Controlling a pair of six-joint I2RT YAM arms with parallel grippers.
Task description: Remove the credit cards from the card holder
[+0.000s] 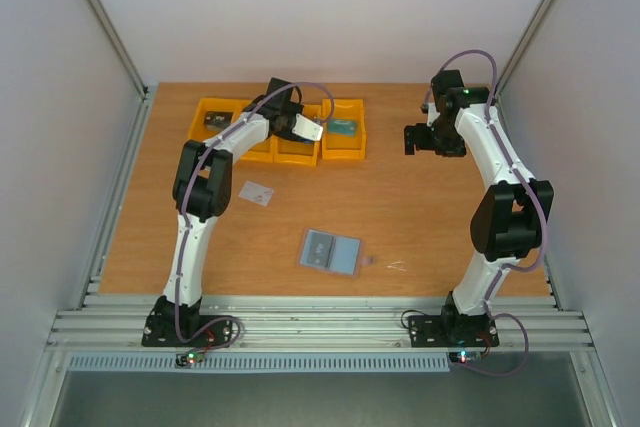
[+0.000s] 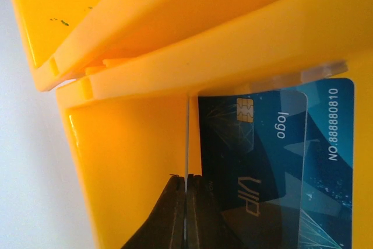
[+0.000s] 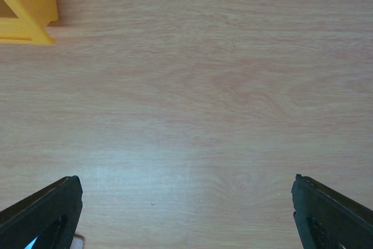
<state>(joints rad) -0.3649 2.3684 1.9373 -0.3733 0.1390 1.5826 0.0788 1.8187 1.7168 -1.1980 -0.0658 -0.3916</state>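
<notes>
One card (image 2: 187, 144) (edge-on) pinched in left gripper (image 2: 186, 217), beside bin wall (image 2: 134, 161).

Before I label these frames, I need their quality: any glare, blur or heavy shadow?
Top view: even light, only soft shadows, card holder small but sharp. Left wrist view: glare on the orange bin wall, blue card print legible, pale card edge-on in the shut left pincer. Right wrist view: faint sheen on the table, open right pincer with fingers dark and slightly soft.
</notes>
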